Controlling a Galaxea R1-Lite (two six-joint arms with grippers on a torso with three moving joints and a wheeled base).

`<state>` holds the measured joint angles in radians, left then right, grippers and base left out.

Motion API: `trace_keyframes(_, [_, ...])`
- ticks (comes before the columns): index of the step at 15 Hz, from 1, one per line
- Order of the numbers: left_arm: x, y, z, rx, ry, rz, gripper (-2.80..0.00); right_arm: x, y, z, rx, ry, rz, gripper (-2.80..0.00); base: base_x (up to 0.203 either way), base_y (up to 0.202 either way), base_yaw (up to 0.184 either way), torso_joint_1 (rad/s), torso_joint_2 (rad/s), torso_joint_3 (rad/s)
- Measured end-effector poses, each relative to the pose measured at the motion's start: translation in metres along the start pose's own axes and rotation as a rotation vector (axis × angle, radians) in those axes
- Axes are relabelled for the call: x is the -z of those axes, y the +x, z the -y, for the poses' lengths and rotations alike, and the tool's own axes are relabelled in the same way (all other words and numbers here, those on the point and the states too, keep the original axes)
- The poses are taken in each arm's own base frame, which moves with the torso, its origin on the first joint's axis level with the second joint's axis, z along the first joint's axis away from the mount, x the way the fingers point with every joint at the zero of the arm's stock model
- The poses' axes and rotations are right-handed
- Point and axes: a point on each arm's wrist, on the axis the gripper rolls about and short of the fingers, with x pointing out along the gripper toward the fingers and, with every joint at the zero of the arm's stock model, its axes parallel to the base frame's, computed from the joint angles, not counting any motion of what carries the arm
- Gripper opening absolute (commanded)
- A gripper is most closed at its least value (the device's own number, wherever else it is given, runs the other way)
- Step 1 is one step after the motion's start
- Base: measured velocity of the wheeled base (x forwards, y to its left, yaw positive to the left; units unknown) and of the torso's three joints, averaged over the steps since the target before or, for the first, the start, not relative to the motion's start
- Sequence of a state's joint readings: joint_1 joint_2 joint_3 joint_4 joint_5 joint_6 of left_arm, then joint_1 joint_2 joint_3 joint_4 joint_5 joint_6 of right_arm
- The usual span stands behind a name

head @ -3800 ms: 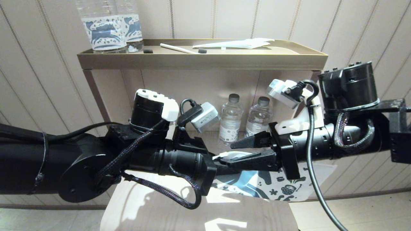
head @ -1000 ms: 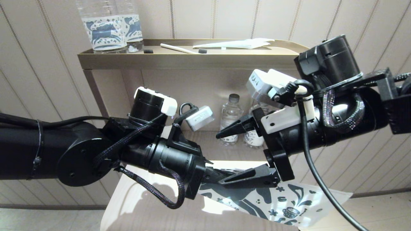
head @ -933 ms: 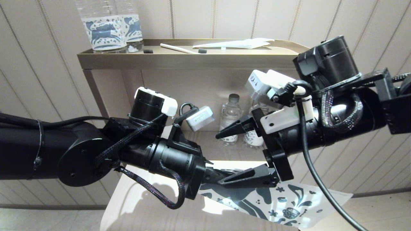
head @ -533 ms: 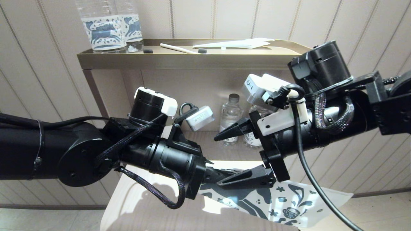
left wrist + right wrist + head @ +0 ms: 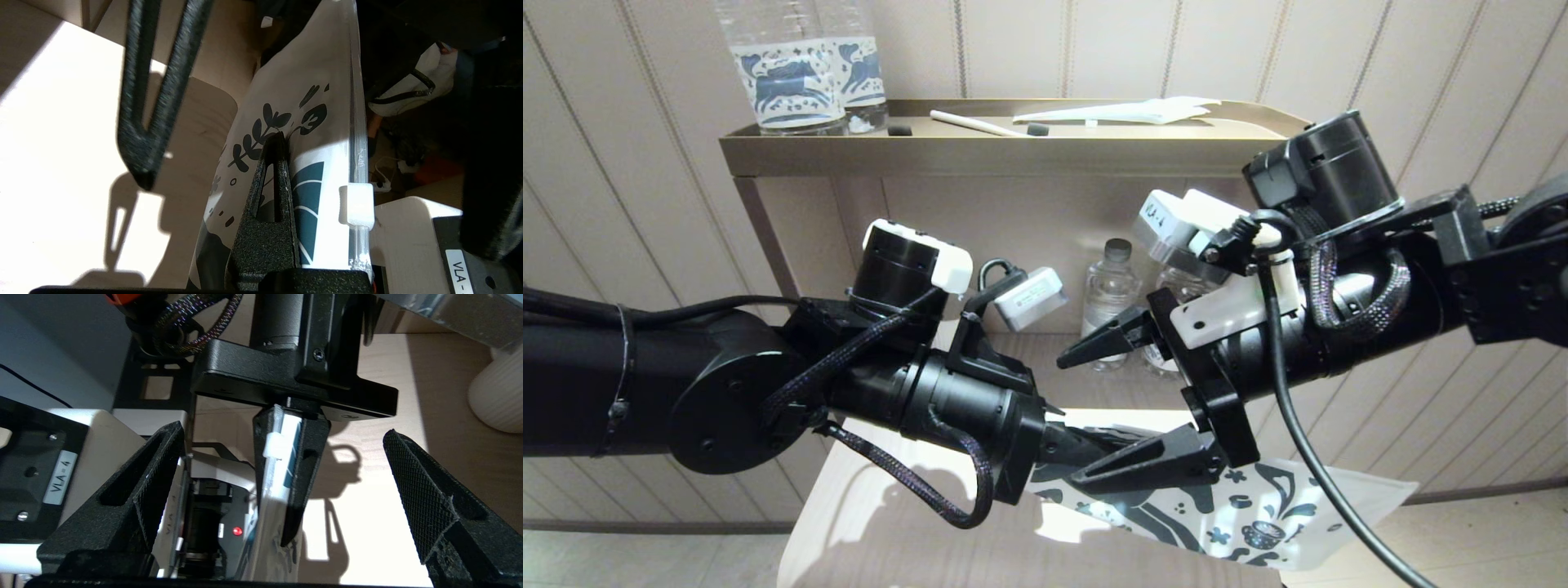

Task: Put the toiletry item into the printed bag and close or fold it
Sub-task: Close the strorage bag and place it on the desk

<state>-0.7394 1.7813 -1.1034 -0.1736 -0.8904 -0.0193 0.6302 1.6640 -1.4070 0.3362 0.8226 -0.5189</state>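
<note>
The printed bag [image 5: 1258, 514] is a flat white pouch with dark blue horse and flower prints, hanging tilted over the light wood table [image 5: 890, 531]. My left gripper [image 5: 1111, 445] is shut on the bag near its zip edge. The left wrist view shows one of its fingertips [image 5: 278, 143] on the printed face [image 5: 294, 94] beside the white zip slider [image 5: 355, 204]. My right gripper [image 5: 1072, 425] stands wide open opposite it, one finger above the bag and one in front of it. From the right wrist, the open right gripper [image 5: 284, 433] straddles the clamped bag edge [image 5: 282, 457] without touching it. No toiletry item is visible.
A gold tray shelf [image 5: 1029, 155] at the back holds two large horse-label bottles [image 5: 792, 73], a white stick and a white sachet. Two small water bottles [image 5: 1109, 294] stand on the lower shelf behind the grippers. A white ribbed bottle cap shows in the right wrist view.
Since the earliest frame my right gripper has opened wide and tilted down. Over the last second it slid left toward the left gripper, which keeps its hold on the bag.
</note>
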Motion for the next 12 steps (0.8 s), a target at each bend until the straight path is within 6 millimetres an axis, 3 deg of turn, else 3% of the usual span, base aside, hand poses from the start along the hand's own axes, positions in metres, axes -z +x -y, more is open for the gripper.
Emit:
trace_keyframes(6, [-0.0004, -0.0009, 0.0001, -0.001, 0.001, 0.002, -2.80, 0.0002, 0.0006, -0.0002, -0.016, 0.027, 0.007, 0.00, 0.000, 0.000, 0.000, 0.000, 0.00, 0.000])
trace_keyframes(7, [-0.0003, -0.0009, 0.0002, -0.002, 0.001, 0.002, -2.80, -0.0001, 0.0009, -0.0004, -0.017, 0.023, 0.008, -2.80, 0.000, 0.000, 0.000, 0.000, 0.00, 0.000])
trace_keyframes(12, [-0.0007, -0.0013, 0.0004, -0.003, 0.002, 0.003, -2.80, -0.0009, 0.0008, -0.0003, -0.016, 0.022, 0.009, -2.80, 0.000, 0.000, 0.000, 0.000, 0.00, 0.000])
